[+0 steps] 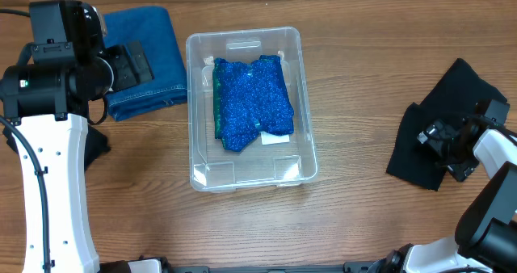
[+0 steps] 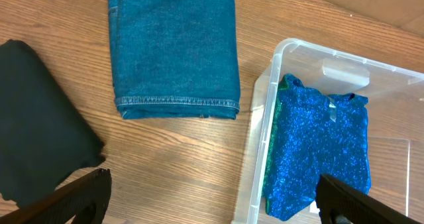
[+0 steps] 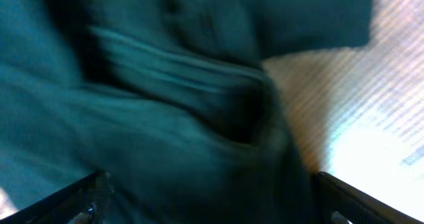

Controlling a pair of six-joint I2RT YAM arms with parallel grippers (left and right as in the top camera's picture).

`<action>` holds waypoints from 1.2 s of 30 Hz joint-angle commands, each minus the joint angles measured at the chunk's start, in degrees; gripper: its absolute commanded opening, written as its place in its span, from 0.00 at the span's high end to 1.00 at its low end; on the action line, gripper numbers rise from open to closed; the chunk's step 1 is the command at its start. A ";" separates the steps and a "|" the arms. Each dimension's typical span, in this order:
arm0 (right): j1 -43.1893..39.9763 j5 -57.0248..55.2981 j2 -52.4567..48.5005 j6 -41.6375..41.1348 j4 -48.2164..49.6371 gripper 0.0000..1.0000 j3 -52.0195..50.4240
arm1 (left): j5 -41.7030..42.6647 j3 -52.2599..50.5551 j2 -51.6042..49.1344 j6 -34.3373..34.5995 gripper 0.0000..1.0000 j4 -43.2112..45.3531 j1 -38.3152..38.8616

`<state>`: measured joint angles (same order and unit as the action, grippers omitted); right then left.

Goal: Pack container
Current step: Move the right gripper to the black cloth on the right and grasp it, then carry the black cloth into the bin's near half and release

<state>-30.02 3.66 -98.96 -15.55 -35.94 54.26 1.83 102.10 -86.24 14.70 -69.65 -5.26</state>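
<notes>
The clear plastic container [image 1: 196,152] stands mid-table with a sparkly blue garment [image 1: 252,102] inside; both also show in the left wrist view, the container [image 2: 262,118] and the blue garment [image 2: 321,151]. Folded blue jeans [image 1: 153,55] lie left of it, also in the left wrist view [image 2: 173,48]. My left gripper [image 2: 212,201] is open and empty above the jeans. My right gripper [image 1: 448,148] hovers close over a crumpled black garment [image 1: 444,111] at the right; its jaws [image 3: 212,197] are wide open over the dark cloth [image 3: 165,118], which is blurred.
Another black cloth [image 2: 33,118] lies at the left beside my left arm's base [image 1: 93,148]. Bare wood shows in front of the container and between it and the right-hand garment.
</notes>
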 commanded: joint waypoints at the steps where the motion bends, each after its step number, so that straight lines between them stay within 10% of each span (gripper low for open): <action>1: -0.20 9.22 -2.62 1.05 0.59 0.61 -0.59 | -0.50 1.16 0.76 0.52 0.01 -0.37 0.02; 2: -0.20 11.10 -2.58 1.03 0.52 0.90 -0.24 | -0.52 1.16 0.76 0.52 0.01 -0.57 0.02; 3: -0.20 13.77 -2.40 1.05 -0.20 0.96 0.57 | -0.59 1.16 0.76 0.52 0.01 -0.87 0.02; 11: 4.55 29.92 9.18 11.08 -10.10 0.96 15.47 | -4.37 1.16 0.76 0.55 0.00 -3.34 0.02; 19: 34.86 27.69 18.23 31.41 -24.30 0.96 33.22 | -4.35 1.16 0.76 0.59 0.00 -4.00 0.02; 25: 59.12 13.40 12.46 45.90 -25.46 0.96 33.09 | -4.33 1.16 0.76 0.59 0.00 -4.09 0.02; 36: 71.56 13.11 -4.76 50.86 -27.69 0.96 33.09 | -4.37 1.16 0.76 0.55 0.00 -4.26 0.02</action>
<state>40.27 17.02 -102.00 33.36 -62.00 87.20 -2.00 102.10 -86.24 14.70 -73.82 -5.26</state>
